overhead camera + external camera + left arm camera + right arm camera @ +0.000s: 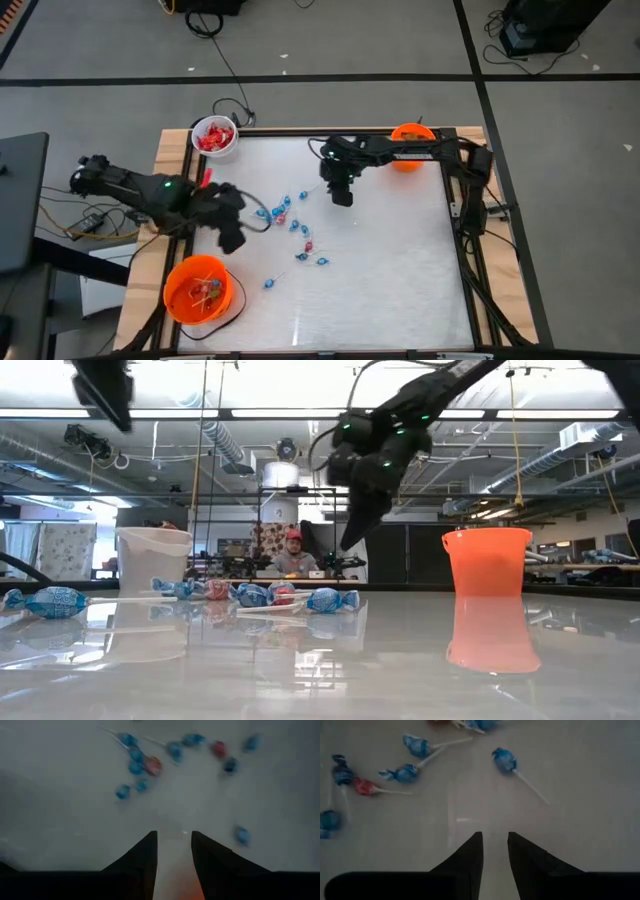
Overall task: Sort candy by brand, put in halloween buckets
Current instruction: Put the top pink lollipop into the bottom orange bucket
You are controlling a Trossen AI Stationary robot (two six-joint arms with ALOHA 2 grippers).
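Note:
Blue-wrapped and a few red-wrapped candy pieces [291,222], some on sticks, lie loose on the white table's middle. The white bucket [214,138] at the far left corner holds red packets. A small orange bucket [409,146] stands at the far right, and a larger orange bucket [198,291] with candy in it at the near left. My left gripper [173,834] hangs open and empty between the larger bucket and the candy. My right gripper [495,835] hangs open and empty above the table, just right of the candy [505,760].
The table's right half [400,260] is bare white surface. Wooden borders [172,150] frame the table, and cables run along its right edge. In the low view a person [293,555] sits in the room beyond the far edge.

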